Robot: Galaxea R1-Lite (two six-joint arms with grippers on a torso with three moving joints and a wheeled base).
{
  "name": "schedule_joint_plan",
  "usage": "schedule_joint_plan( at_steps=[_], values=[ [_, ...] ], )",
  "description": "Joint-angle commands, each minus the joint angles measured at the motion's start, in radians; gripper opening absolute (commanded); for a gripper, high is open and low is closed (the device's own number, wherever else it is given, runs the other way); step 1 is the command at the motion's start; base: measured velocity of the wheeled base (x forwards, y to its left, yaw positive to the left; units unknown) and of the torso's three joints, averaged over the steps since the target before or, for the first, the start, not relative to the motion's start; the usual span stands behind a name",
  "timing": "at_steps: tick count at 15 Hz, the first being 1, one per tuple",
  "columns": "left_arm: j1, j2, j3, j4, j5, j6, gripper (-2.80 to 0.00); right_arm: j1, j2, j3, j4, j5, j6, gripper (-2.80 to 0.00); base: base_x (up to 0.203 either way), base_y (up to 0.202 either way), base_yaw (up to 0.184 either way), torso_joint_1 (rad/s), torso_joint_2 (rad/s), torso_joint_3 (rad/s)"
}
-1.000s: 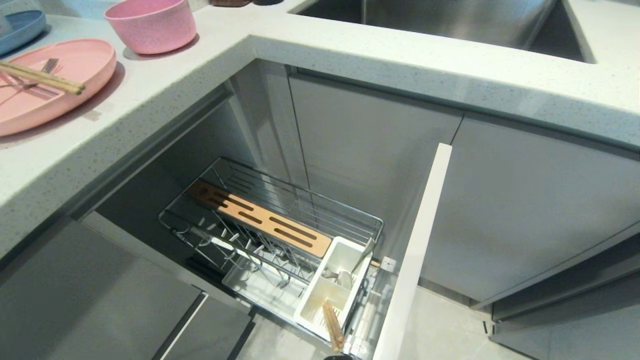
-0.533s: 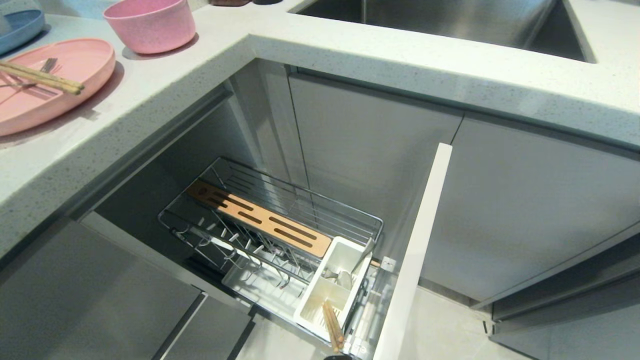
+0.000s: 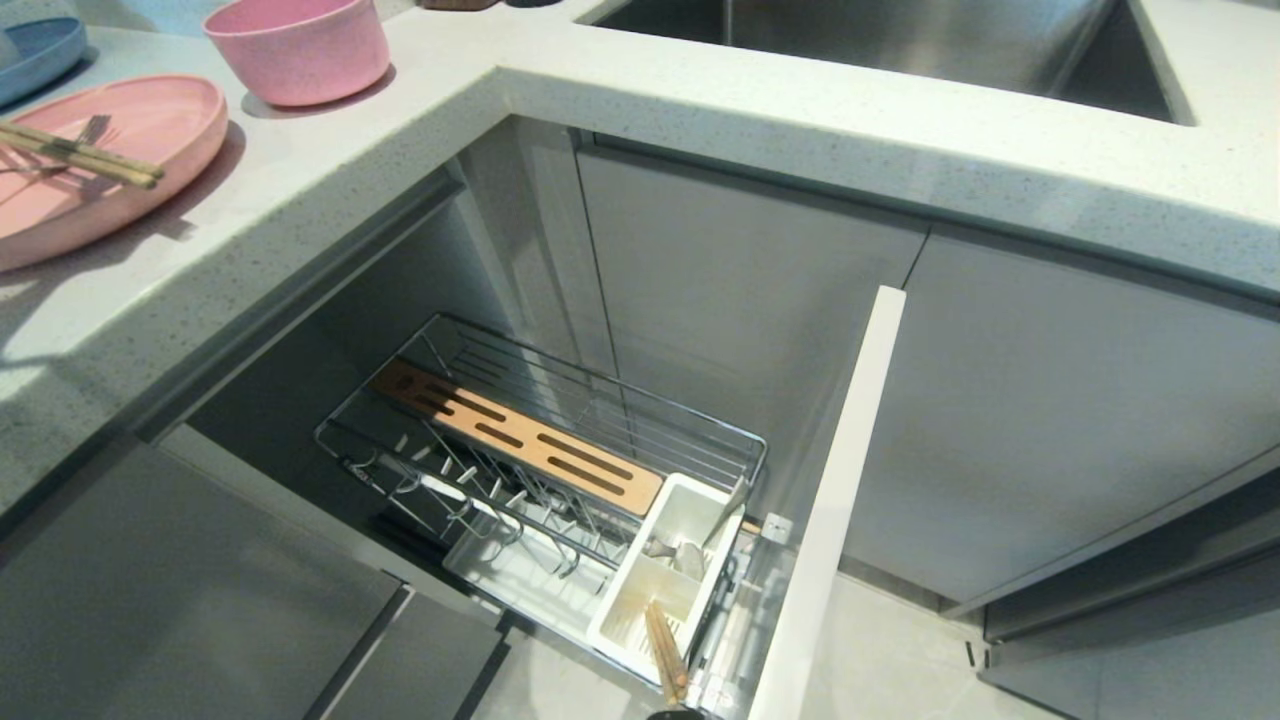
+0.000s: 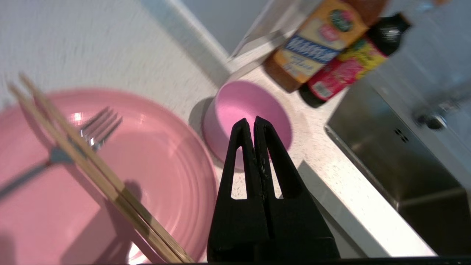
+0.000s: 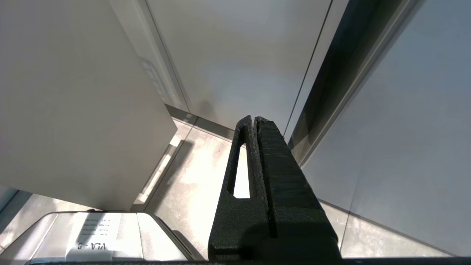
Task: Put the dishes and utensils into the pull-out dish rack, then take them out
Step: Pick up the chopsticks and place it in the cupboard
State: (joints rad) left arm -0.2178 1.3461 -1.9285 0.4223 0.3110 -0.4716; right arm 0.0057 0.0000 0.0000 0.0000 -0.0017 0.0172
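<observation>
The left gripper (image 4: pixel 254 119) is hanging above the counter (image 3: pixel 700 100) with its 2 fingers pressed together, holding nothing. It is sitting over the near edge of the pink bowl (image 4: pixel 252 114), just beside the pink plate (image 4: pixel 110 176). The step looks like getting ready to pick up the first dish. To do it well, the fingers are needing to spread wide first, then come down over a rim so 1 finger is going inside and 1 outside. The chopsticks (image 4: pixel 99 173) and the fork (image 4: pixel 92 134) are lying on the plate, the chopsticks crossing over the fork. They could slide off if the plate is tipped, so the bowl or the utensils are looking like the safer first pick.

The right gripper (image 5: pixel 254 119) is parked low by the cabinet doors, fingers pressed together, empty.

The dish rack (image 3: pixel 560 450) is pulled out under the counter. It is shiny wire with a tan wooden board (image 3: pixel 520 435) and a white caddy (image 3: pixel 665 575). Some wooden sticks (image 3: pixel 665 650) are already standing in the caddy.
</observation>
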Motion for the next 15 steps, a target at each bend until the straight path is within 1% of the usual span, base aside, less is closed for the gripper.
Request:
schedule_joint_plan(
  at_steps=[1,3,4,5,6,7,8,11,12,15],
  values=[
    [-0.024,0.041,-0.003,0.028,0.063,-0.048,-2.80,0.000,0.000,0.002,0.000,0.000,0.000,-2.80,0.000,0.000,0.000,0.000,0.00,0.000],
    [-0.031,0.038,0.010,0.064,0.130,-0.051,-2.80,0.000,0.000,0.002,0.000,-0.001,0.001,-2.80,0.000,0.000,0.000,0.000,0.00,0.000],
    [-0.041,0.035,0.027,0.072,0.177,-0.053,-2.80,0.000,0.000,0.002,-0.001,0.000,0.000,-2.80,0.000,0.000,0.000,0.000,0.00,0.000],
    [-0.050,0.031,0.045,0.082,0.218,-0.063,-2.80,0.000,0.000,0.002,-0.001,0.000,0.000,-2.80,0.000,0.000,0.000,0.000,0.00,0.000],
    [-0.052,0.026,0.055,0.112,0.269,-0.097,-2.80,0.000,0.000,0.002,-0.001,0.000,0.001,-2.80,0.000,0.000,0.000,0.000,0.00,0.000],
    [-0.052,0.026,0.061,0.148,0.291,-0.129,-2.80,0.000,0.000,0.002,0.000,0.000,0.001,-2.80,0.000,0.000,0.000,0.000,0.00,0.000],
    [-0.052,0.030,0.055,0.173,0.295,-0.138,-2.80,0.000,0.000,0.002,-0.001,-0.001,0.000,-2.80,0.000,0.000,0.000,0.000,0.00,0.000],
    [-0.052,0.030,0.054,0.182,0.313,-0.139,-2.80,0.001,0.000,0.002,-0.001,0.000,0.001,-2.80,0.000,0.000,0.000,0.000,0.00,0.000],
    [-0.052,0.030,0.053,0.201,0.327,-0.140,0.00,0.000,0.000,0.002,0.000,0.000,0.000,-2.80,0.000,0.000,0.000,0.000,0.00,0.000],
    [-0.052,0.022,0.037,0.233,0.364,-0.145,0.00,0.000,0.000,0.002,-0.002,0.000,0.000,-2.80,0.000,0.000,0.000,0.000,0.00,0.000]
  ],
)
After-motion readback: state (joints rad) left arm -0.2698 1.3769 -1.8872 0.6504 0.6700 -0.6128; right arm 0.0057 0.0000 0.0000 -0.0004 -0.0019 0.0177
